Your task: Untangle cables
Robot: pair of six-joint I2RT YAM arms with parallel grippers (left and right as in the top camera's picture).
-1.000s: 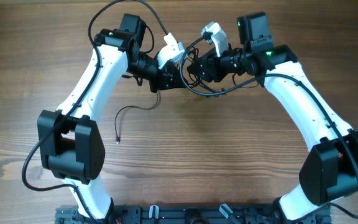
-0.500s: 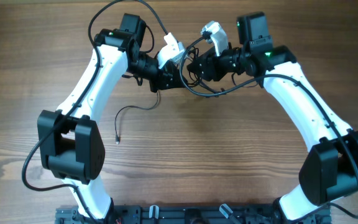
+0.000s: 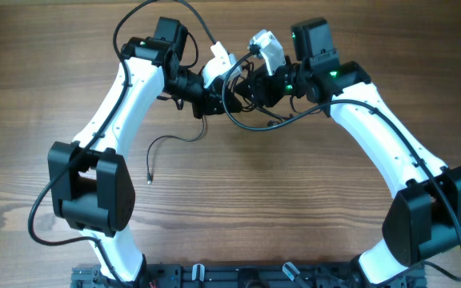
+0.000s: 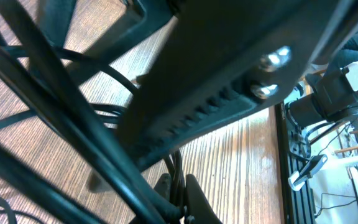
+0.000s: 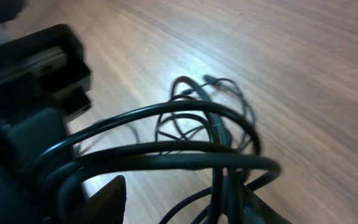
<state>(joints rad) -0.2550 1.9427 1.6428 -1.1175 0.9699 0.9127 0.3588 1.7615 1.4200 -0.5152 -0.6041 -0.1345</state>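
Black, thin cables (image 5: 199, 115) are bunching up at the far middle of the wooden counter (image 3: 294, 200), right where the two arms are meeting nose to nose. The left pincer (image 3: 218, 102) is sitting pressed together. In its wrist view thin strands are running in between its tips, so I'm reading that as pinching a strand of the cables. The right pincer (image 3: 246, 90) is facing it from the other side with its fingers (image 5: 114, 196) spread apart. Cords are looping through the gap, but nothing is getting clamped as far as I can tell.

The bit that matters: the knot is lying between the two pincers, just off the right one's tips on the side toward the left arm, with some loops resting on the wood below. So the free right pincer is the nearer one to grab with. I'm guessing any pull is going to run along the line between the two pincers.

One loose tail is trailing out from under the left pincer, first sideways and then back toward the robot's base. It's ending in a small plug end (image 3: 150, 181) beside the left arm, well apart from both pincers.

No containers showing anywhere, just bare wood.
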